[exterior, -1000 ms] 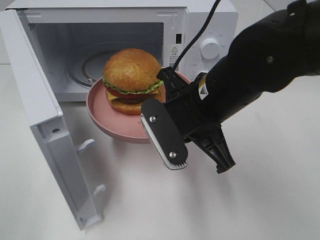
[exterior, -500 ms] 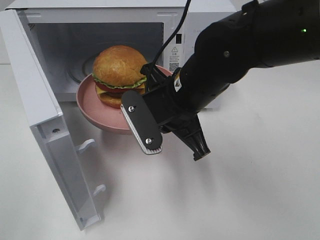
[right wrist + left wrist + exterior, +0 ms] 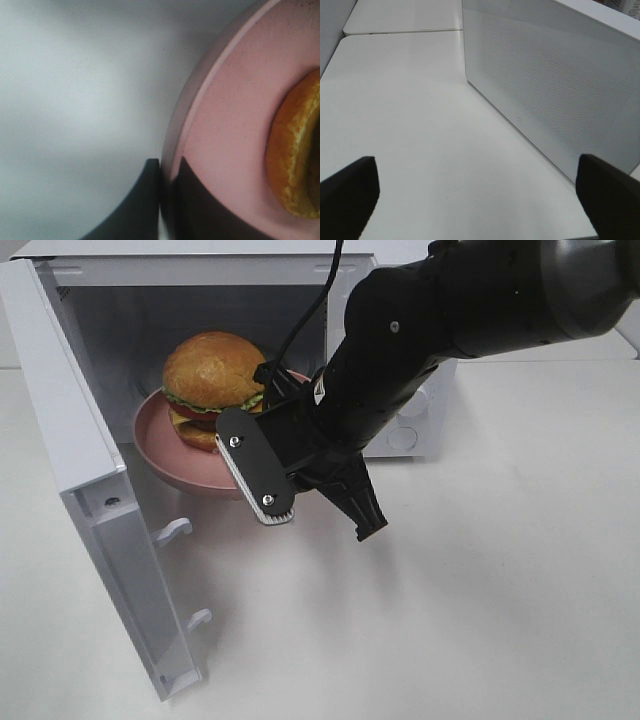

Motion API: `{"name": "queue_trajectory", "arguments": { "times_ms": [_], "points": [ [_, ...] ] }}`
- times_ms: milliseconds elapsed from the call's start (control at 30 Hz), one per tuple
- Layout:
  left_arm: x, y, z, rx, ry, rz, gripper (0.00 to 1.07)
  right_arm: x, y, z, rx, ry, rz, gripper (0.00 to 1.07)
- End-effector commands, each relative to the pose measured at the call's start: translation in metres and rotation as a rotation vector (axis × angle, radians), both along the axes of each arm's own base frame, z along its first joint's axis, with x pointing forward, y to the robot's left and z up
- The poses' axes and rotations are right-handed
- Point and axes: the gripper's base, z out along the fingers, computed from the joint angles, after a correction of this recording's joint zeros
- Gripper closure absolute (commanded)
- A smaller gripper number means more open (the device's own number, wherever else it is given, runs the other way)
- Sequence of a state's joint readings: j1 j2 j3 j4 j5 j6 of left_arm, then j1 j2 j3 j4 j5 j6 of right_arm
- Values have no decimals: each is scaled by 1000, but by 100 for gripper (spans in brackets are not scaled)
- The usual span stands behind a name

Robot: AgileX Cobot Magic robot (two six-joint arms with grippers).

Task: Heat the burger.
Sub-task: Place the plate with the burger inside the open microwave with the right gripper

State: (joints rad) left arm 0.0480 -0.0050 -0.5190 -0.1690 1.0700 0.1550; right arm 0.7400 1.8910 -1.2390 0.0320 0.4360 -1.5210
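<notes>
Pinches the smooth rim of the round pink plate [image 3: 170, 455] with the right gripper [image 3: 169, 167], glossy golden-bunned burger [image 3: 212, 375] on top, partway into the open boxy white microwave [image 3: 200, 270]. Holds the left gripper [image 3: 480, 200] spread wide beside a perforated white panel [image 3: 555, 85].

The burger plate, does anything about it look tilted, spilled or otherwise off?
Nothing stands out. The pink plate is roughly level, pinched at its rim by the right gripper. The burger stands upright and fully stacked, and nothing has spilled on the plate.
</notes>
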Motion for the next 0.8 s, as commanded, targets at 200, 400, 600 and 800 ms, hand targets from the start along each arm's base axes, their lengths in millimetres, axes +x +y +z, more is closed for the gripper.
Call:
{"name": "queue_trajectory", "arguments": {
  "times_ms": [200, 400, 600, 800],
  "points": [
    [-3, -1, -1, -8, -12, 0, 7, 23, 12, 11, 73, -75, -12, 107],
    [-3, -1, -1, -8, -12, 0, 7, 36, 24, 8, 70, -72, -12, 107],
    [-3, -1, -1, -8, -12, 0, 7, 50, 35, 6, 69, -82, -28, 107],
    [-3, -1, -1, -8, -12, 0, 7, 62, 43, 2, 63, -95, -47, 107]
  ]
}}
